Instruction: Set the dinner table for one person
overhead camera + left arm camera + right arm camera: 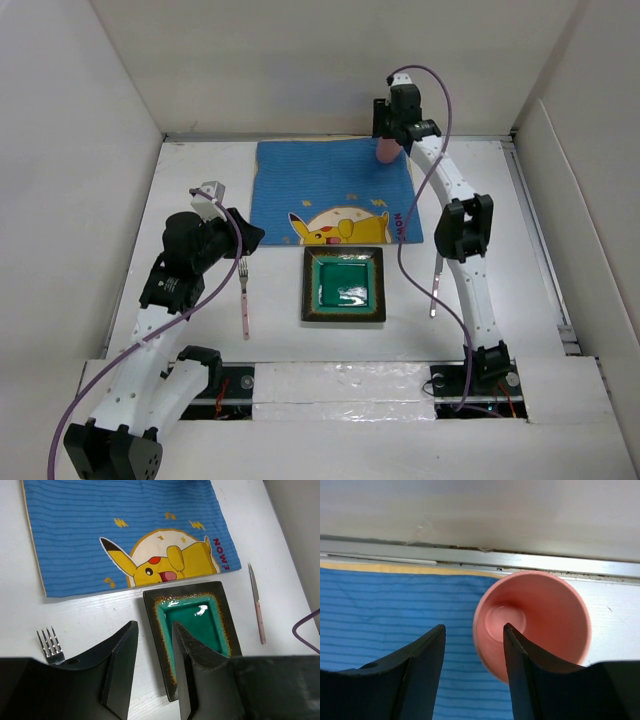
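Note:
The white dinner table holds a blue cartoon placemat at the back. A pink cup stands upright on the mat's far right corner. A dark square plate with a green centre sits in front of the mat. A pink-handled fork lies left of it, a pink-handled knife right of it. My left gripper is open and empty above the fork's tines. My right gripper is open above the cup, with the cup's left wall between its fingers.
White panels wall the table on three sides, and the cup stands close to the back wall's metal rail. The left wrist view shows the plate, fork tines, knife and placemat below the open fingers.

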You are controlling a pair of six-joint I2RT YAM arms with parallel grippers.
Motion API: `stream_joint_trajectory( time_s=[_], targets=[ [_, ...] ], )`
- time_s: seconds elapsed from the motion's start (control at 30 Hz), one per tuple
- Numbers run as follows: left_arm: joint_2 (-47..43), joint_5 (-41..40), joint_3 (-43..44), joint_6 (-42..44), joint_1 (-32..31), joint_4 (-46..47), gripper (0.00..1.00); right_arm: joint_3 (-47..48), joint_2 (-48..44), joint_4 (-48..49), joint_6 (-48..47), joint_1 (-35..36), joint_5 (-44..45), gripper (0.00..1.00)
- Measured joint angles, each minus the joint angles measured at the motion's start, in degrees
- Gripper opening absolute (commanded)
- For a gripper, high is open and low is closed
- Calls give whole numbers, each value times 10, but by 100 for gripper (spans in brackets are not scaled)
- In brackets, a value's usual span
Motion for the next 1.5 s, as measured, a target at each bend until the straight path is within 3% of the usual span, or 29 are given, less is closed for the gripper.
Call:
stream_joint_trajectory(
  time_s=[0.33,0.43,0.47,0.53,0.57,0.6,0.73,0.83,0.9,0.93,0.97,1.0,1.03,1.13,1.27,1.5],
  targets=[
    [-4,-4,0,0,0,0,30,-11,-118,13,5,0,-27,56],
    [-9,-4,0,0,0,0,30,-49,-169,20,5,3,-28,24],
    [-10,-4,0,0,0,0,29,-78,-195,22,6,5,-29,0],
    [-13,-4,0,-1,0,0,24,-186,-269,51,10,8,-37,0],
    [-16,-5,0,-1,0,0,7,-255,-317,65,15,11,-46,0],
    [-17,-5,0,-2,0,0,0,-345,-370,100,18,14,-62,0],
    [-28,-9,0,1,0,0,0,-745,-618,240,78,53,-128,0],
    [-33,-11,0,1,0,0,0,-950,-752,283,123,122,-138,0],
    [-33,-9,0,1,0,0,2,-1027,-808,278,144,174,-141,0],
    [-33,-8,0,1,0,0,17,-1058,-833,273,165,192,-139,2],
    [-33,-8,0,1,0,0,17,-1089,-863,273,166,205,-139,2],
    [-34,-7,0,2,0,0,23,-1113,-891,269,179,213,-136,11],
    [-35,-6,0,2,0,0,36,-1137,-922,268,193,218,-132,34],
    [-40,-3,0,0,0,0,41,-1196,-1001,248,226,227,-119,59],
    [-45,0,0,0,0,0,41,-1251,-1014,244,256,229,-117,62],
    [-45,2,0,0,0,1,41,-1291,-899,287,272,213,-153,60]
  ],
)
